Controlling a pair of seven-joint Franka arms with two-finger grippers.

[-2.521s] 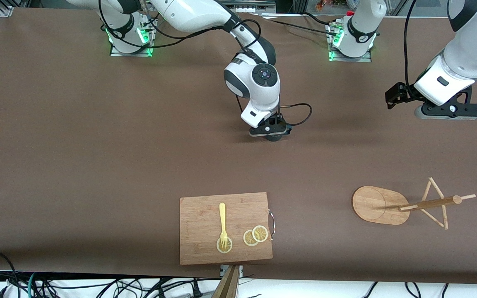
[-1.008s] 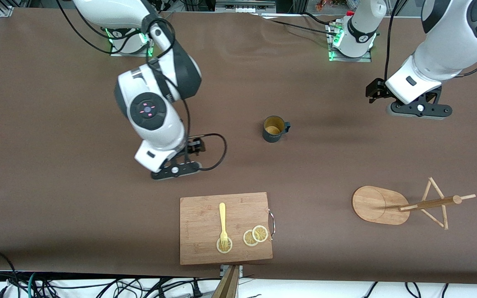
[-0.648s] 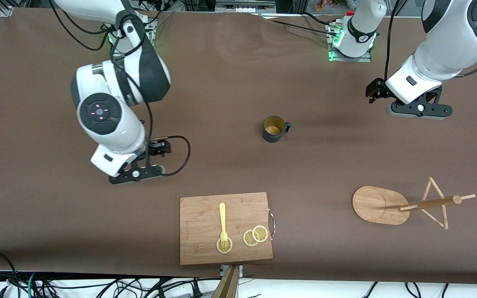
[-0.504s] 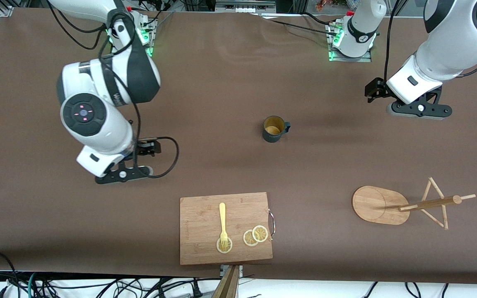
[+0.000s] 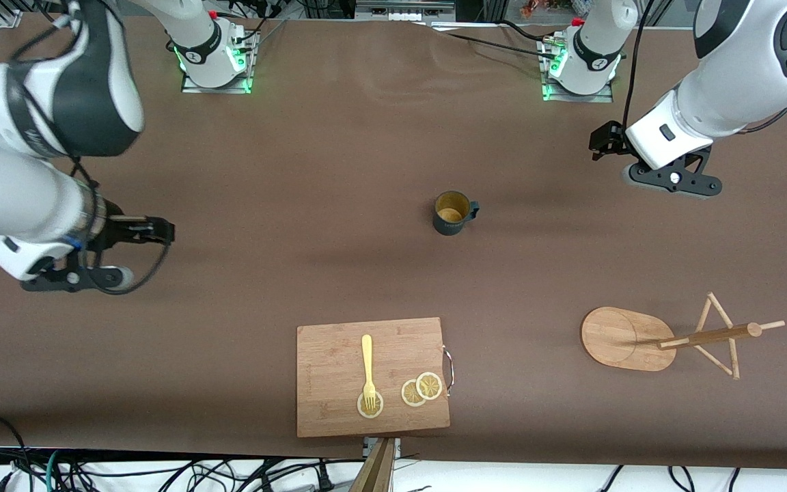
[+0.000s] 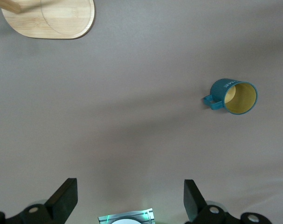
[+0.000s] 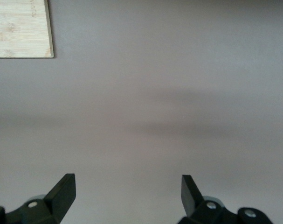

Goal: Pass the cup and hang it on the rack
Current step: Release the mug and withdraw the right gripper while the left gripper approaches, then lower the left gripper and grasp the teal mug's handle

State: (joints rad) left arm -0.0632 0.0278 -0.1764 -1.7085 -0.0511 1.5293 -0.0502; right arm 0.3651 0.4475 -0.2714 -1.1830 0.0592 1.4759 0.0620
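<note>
The right gripper (image 5: 72, 279) hangs over bare brown table (image 5: 243, 287) at the right arm's end, its fingers (image 7: 63, 189) spread wide and holding nothing. Much of that arm is cut off by the front view's edge, but the gripper's fingers stick out past the wrist there. Open cloth lies all around it; the only thing near is the cutting board (image 5: 371, 376), of which just one corner shows in the right wrist view (image 7: 21, 28). The board sits close to the table's edge nearest the front camera and carries a yellow fork (image 5: 367, 369) and three lemon slices (image 5: 421, 389), the fork's tines on one slice.

The cup (image 5: 453, 212) stands upright and alone at mid-table, well apart from both grippers, handle pointing toward the left arm's end. Free room surrounds it on every side. In the left wrist view it shows small, its yellowish inside visible (image 6: 234, 96).

The left gripper (image 5: 670, 179) hovers over empty table near the left arm's base, released, fingers (image 6: 65, 198) wide apart and empty.

The rack (image 5: 629, 338) stands nearer the front camera than the left gripper, with its oval base on the cloth; its post and pegs lean across the view toward the left arm's end, so how the pegs sit is hard to judge. Only part of its base and a bit of its post enter the left wrist view (image 6: 62, 21)
</note>
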